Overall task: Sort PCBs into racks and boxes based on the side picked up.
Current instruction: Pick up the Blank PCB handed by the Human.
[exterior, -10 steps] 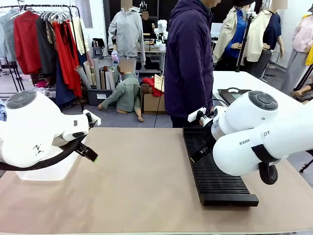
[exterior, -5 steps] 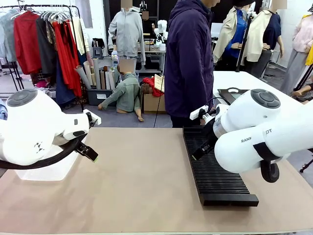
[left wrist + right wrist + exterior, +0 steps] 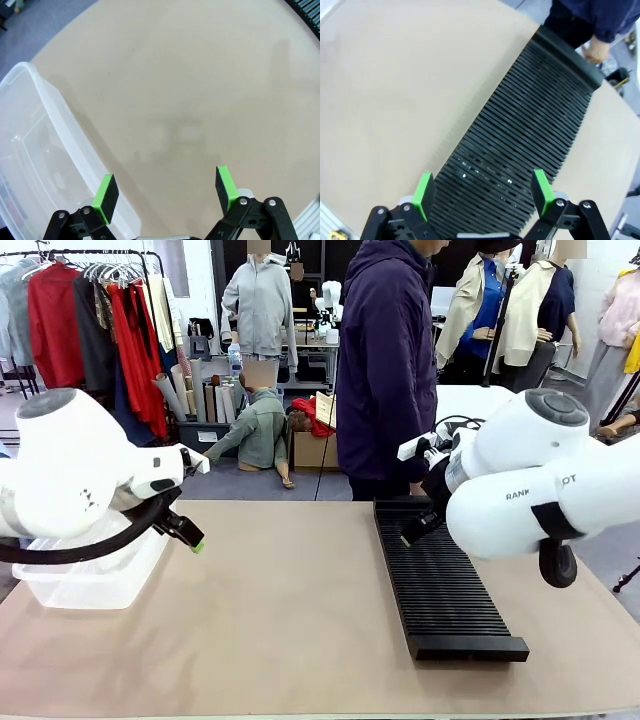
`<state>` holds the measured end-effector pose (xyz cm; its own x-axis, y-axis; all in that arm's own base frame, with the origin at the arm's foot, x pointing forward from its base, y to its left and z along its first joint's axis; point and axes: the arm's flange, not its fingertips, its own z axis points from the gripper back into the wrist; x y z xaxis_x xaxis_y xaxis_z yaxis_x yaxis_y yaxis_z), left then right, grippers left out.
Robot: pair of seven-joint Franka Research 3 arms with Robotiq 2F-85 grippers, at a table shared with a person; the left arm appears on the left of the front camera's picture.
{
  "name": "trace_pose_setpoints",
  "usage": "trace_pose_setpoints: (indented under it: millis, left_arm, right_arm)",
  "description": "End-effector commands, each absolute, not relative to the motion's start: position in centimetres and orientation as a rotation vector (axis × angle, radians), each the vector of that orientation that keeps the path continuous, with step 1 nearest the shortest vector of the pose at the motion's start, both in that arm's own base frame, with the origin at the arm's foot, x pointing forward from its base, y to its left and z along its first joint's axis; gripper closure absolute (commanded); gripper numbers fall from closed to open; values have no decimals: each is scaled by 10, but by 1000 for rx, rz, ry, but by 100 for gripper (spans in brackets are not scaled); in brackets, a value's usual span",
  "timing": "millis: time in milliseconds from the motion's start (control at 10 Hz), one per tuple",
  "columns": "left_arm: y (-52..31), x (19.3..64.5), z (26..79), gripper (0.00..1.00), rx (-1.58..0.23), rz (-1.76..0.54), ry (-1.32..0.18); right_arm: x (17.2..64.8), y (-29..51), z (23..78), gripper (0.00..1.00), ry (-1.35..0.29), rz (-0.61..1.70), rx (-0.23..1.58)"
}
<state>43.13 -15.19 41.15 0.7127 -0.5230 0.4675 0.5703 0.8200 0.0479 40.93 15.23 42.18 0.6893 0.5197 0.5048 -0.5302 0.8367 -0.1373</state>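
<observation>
1. The worktop (image 3: 290, 620), covered in tan, fills the lower half of the front view. Its middle is bare, probably kept free as the place where boards are handed over.
2. The person (image 3: 385, 370) stands at the far edge, upper middle of the front view, just behind the far end of the rack, and I judge within reach of both arms.
3. The rack (image 3: 440, 590) lies in the lower right, its long side running away from the camera. Its slots look empty, ready to take boards on edge.
4. The box (image 3: 90, 575), of clear plastic, sits at the left edge under the left arm. I see nothing inside it.
5. The left tool (image 3: 165, 187) hangs with its pads wide apart and holds nothing, above the worktop just beside the box's rim.
6. The right tool (image 3: 482, 187) is also spread wide and holds nothing, above the rack. It seems each arm is rising by its own container.
</observation>
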Motion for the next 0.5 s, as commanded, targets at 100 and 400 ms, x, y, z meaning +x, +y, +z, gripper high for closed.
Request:
trace_pose_setpoints:
  millis: [100, 400]
  left_arm:
    - [-135, 452, 440, 0, -193, -623, -426]
    - [-118, 469, 464, 0, -408, -637, -372]
  right_arm:
    - [418, 150, 451, 0, -452, 520, 109]
    - [417, 137, 480, 0, -438, 468, 239]
